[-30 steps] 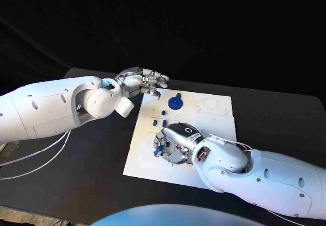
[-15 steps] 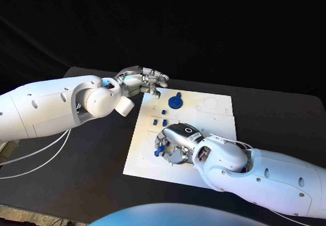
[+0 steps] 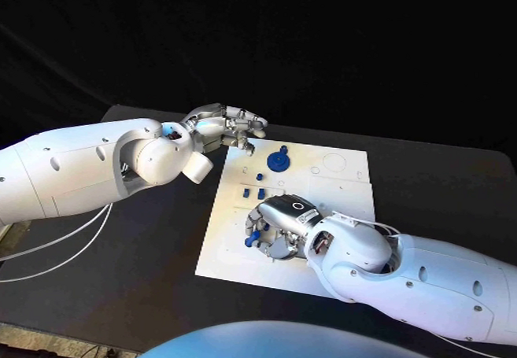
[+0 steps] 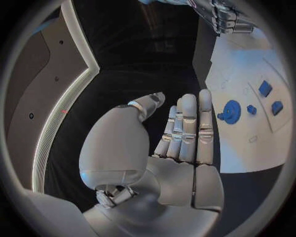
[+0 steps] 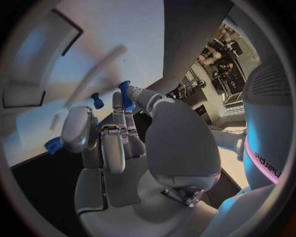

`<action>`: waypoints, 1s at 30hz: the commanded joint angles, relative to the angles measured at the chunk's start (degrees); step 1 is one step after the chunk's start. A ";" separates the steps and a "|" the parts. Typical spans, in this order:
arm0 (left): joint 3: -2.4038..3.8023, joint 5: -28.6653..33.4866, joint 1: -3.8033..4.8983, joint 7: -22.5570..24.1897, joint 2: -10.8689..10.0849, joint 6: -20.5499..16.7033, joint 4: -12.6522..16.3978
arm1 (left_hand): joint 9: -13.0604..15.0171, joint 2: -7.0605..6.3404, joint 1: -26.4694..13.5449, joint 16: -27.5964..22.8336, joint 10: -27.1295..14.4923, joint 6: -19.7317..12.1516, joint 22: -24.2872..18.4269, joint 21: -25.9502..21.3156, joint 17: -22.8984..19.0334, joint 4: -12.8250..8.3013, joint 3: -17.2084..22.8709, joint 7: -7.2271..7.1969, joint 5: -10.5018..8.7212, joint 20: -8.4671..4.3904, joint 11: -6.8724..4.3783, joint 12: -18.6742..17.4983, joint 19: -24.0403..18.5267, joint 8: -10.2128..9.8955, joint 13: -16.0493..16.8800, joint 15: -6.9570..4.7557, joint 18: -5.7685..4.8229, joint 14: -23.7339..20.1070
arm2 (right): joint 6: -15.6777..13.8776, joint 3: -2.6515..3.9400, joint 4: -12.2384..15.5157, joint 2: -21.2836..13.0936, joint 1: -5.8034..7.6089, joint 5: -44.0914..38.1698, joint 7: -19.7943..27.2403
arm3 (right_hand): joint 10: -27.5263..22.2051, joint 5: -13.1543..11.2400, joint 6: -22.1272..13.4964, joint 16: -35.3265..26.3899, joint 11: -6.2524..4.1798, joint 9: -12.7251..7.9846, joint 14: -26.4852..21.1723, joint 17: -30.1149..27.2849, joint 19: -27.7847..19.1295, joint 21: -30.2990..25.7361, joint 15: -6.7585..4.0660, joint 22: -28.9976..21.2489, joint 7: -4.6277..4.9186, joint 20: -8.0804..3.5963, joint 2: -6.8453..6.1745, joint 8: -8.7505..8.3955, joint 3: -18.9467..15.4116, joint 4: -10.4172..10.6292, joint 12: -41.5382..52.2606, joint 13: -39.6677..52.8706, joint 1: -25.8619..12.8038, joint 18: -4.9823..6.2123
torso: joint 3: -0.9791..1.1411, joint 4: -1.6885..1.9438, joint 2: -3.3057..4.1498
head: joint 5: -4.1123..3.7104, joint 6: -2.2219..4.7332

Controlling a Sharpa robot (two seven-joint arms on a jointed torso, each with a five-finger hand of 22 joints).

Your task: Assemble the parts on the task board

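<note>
In the head view, the right hand (image 3: pixel 282 225) is seen well over the near half of the white board (image 3: pixel 326 193), its fingers curled downward around a small blue part (image 3: pixel 251 241); whether that part is truly pinched or merely touched cannot be told from here. The left hand (image 3: pixel 226 127) is held at the board's far left corner, fingers bent inward, and nothing is seen in them. A blue gear (image 3: pixel 279 162) is seated on the far half of the board, and a few small blue pieces (image 3: pixel 258 194) are seen between the gear and the right hand. Several recesses (image 3: pixel 334 162) on the far right of the board are left unfilled, so the assembly is judged to be only partly done, with most parts not yet set. The board is carried by a black worktop (image 3: pixel 132 245), and beyond it the room is dark.

In the left wrist view, the left hand (image 4: pixel 179 133) is shown with its fingers laid straight and close together, the thumb alongside, and nothing is held. The gear (image 4: pixel 232 108) and small blue blocks (image 4: pixel 265 89) are seen on the board (image 4: pixel 246 148) beyond the fingertips.

In the right wrist view, the right hand (image 5: pixel 117 143) is shown with a blue part (image 5: pixel 126 96) clamped between the thumb and a finger, well above the board (image 5: pixel 92 39). Another blue peg (image 5: pixel 97 100) is seen just beside it, and a third blue piece (image 5: pixel 54 144) sits by the fingers. A placing step is judged to be in hand.
</note>
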 commanded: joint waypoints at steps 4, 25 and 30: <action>0.03 0.34 0.02 0.19 0.09 0.89 0.06 | 0.05 0.03 -0.30 -0.23 -0.23 -0.44 -0.05 -0.29 -0.09 0.02 -0.25 0.13 0.02 -0.13 0.10 0.20 0.30 0.18 -0.05 0.17 0.57 -0.20 | 2.22 -0.20 -0.20 0.58 -0.10 -1.54 -0.17 | -1.59 0.32 -3.26 0.05 0.89 -0.70 3.39 2.55 -0.77 -1.02 0.73 1.04 0.93 0.55 -1.52 -2.14 0.13 0.49 -1.07 -0.26 -1.90 0.14 | -0.01 0.07 0.01 | -0.06 0.00; 0.00 0.34 0.02 0.02 0.02 1.07 -0.06 | 0.05 0.03 -0.30 -0.23 -0.23 -0.44 -0.05 -0.29 -0.09 0.02 -0.25 0.13 0.02 -0.13 0.10 0.20 0.30 0.18 -0.05 0.17 0.57 -0.20 | -3.91 -0.42 0.37 -0.09 -0.31 -1.48 0.06 | -6.73 1.15 -7.57 -1.03 1.59 -2.17 2.68 0.01 -2.20 -5.12 1.41 -0.78 1.40 1.38 -3.29 -4.78 -3.95 1.33 -0.97 -0.42 -4.50 0.90 | 0.05 0.00 -0.01 | -0.17 0.09; -0.07 0.34 0.02 0.01 -0.02 1.14 -0.13 | 0.09 0.02 -0.34 -0.24 -0.29 -0.59 -0.13 -0.44 -0.12 0.07 -0.34 0.14 0.00 -0.12 0.12 0.25 0.35 0.39 -0.11 0.18 0.57 -0.23 | -8.07 -0.33 2.02 -1.60 -0.30 -0.86 0.87 | -8.79 1.12 -8.32 -1.47 1.74 -2.81 2.46 -0.93 -2.62 -6.87 1.50 -1.61 1.44 1.48 -2.38 -5.21 -9.17 1.95 0.06 -0.31 -3.60 1.14 | 0.09 -0.07 -0.11 | -0.29 0.24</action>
